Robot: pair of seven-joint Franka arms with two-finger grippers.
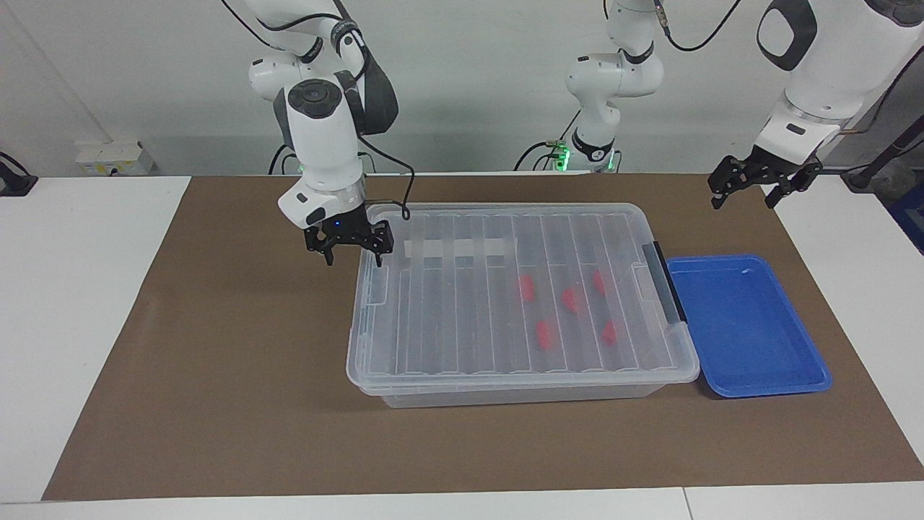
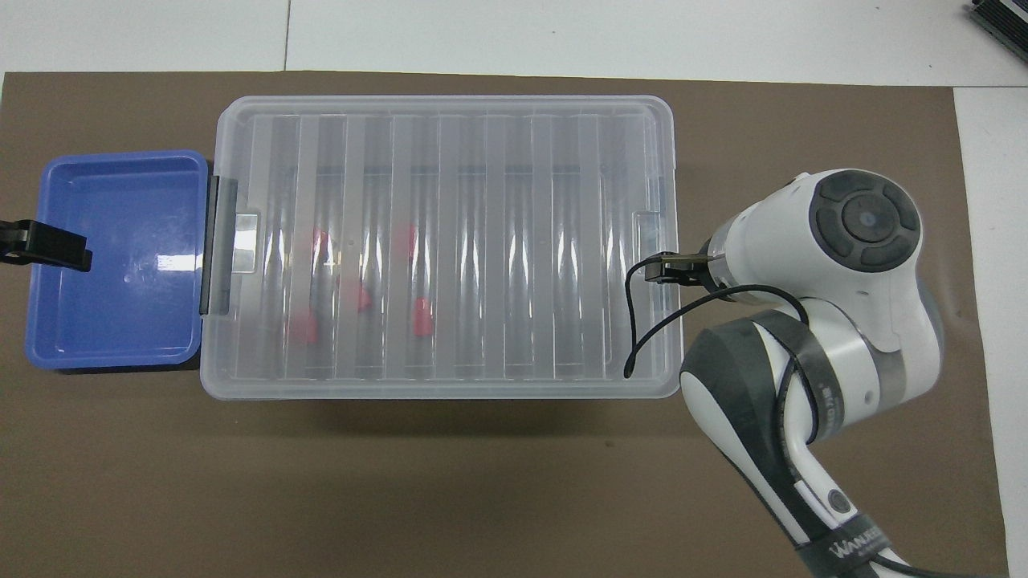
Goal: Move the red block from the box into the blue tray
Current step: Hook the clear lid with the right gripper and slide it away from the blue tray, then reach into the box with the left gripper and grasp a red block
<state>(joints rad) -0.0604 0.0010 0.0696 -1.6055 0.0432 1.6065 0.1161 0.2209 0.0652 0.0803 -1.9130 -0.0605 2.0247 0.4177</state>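
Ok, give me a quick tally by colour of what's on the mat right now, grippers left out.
Red blocks, inside the closed box: 5 (one at)
Blue tray: 1, with nothing in it
Clear box with its lid on: 1
Total: 7

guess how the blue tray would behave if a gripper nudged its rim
The blue tray looks like thin, shallow plastic and holds nothing, so it is probably light and would slide on the brown mat rather than tip. Its glossy rim may be slippery to pinch.
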